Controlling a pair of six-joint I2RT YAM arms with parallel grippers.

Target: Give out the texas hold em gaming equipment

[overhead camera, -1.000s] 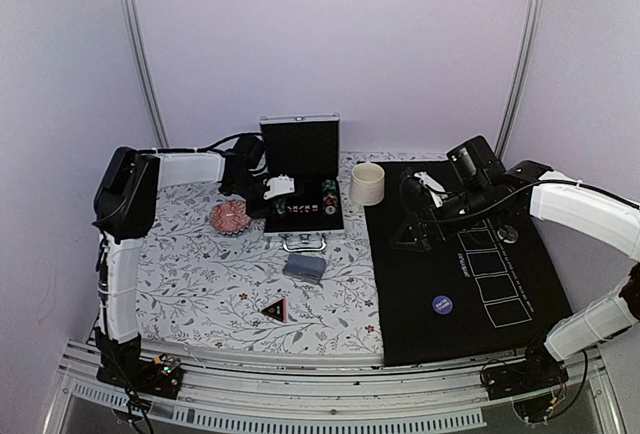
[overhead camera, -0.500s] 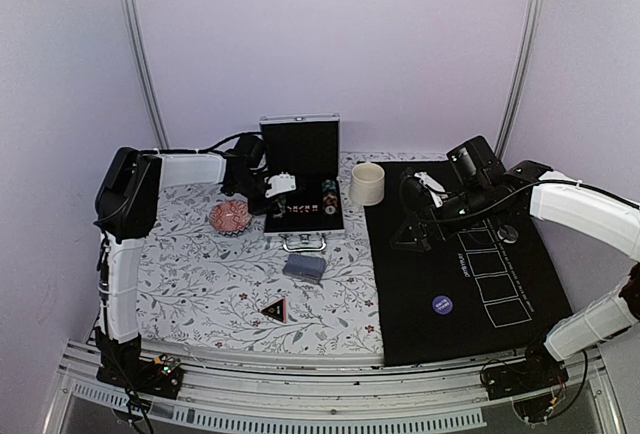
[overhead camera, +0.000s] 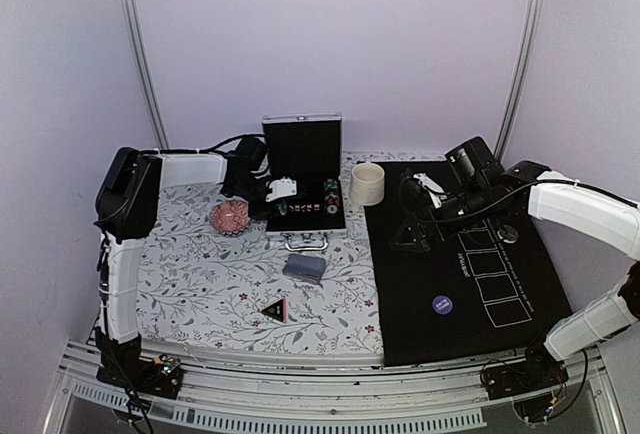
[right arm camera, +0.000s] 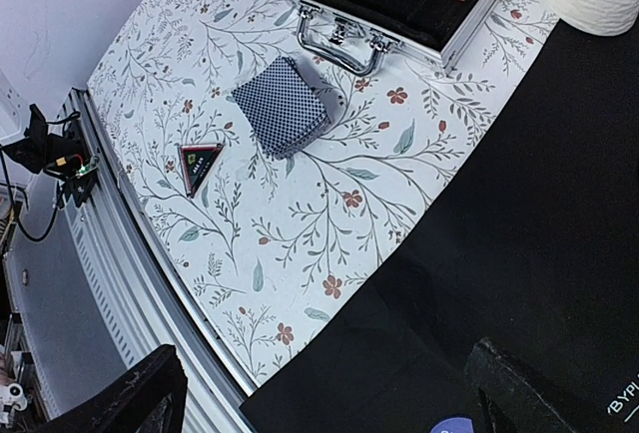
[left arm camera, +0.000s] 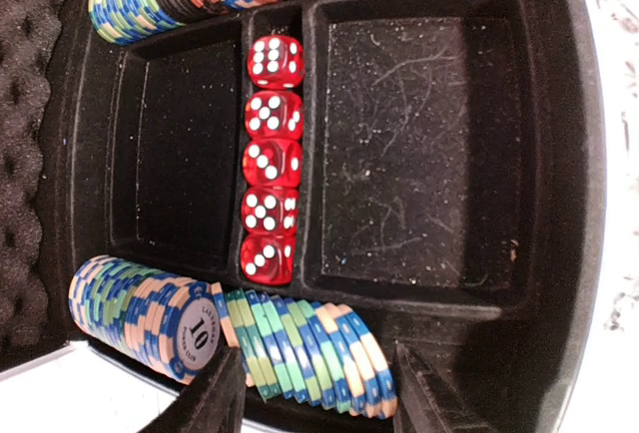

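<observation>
Inside the open case, striped poker chips lie in rows beside five red dice, and the left gripper has its fingers spread on both sides of one row. The card deck and the triangle marker lie on the floral cloth. The right gripper hangs wide open over the black mat.

The left claw has edged lower over the case.
</observation>
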